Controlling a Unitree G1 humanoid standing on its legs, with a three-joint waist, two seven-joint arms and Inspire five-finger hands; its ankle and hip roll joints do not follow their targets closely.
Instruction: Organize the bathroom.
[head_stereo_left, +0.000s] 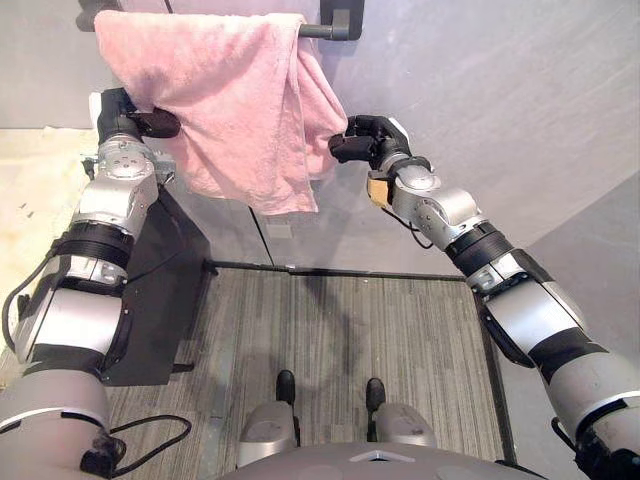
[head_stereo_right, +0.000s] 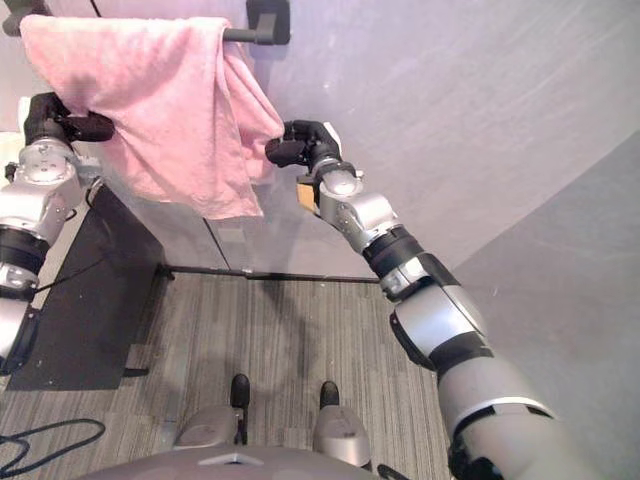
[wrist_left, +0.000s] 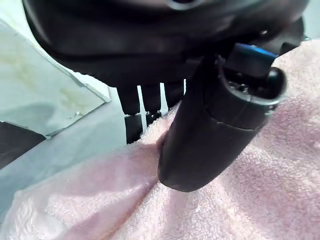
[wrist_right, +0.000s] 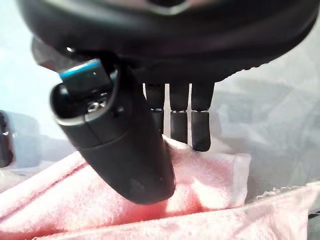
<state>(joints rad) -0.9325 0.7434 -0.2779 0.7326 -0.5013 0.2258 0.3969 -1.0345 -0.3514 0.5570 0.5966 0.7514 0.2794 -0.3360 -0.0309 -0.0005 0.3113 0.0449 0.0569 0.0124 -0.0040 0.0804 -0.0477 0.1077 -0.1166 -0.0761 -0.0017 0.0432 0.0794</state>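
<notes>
Over the towel bar (head_stereo_left: 325, 30) hangs the pink towel (head_stereo_left: 225, 100); from the head views I pinch its edges with left hand (head_stereo_left: 135, 122) and right hand (head_stereo_left: 362, 138). Both wrist views confirm thumbs clamping cloth. I'd pull evenly; wall behind the bar is tight, room lies below.

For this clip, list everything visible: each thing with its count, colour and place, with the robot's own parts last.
towel: one, pink, draped over the rail on the wall, hanging unevenly.
towel rail: one, dark, mounted on the grey wall above.
black box: one, black, on the floor against the wall at the robot's left.
floor: grey striped carpet below the wall.
left hand: one, dark, pinching the towel's left edge between thumb and fingers.
right hand: one, dark, pinching the towel's right edge.
</notes>
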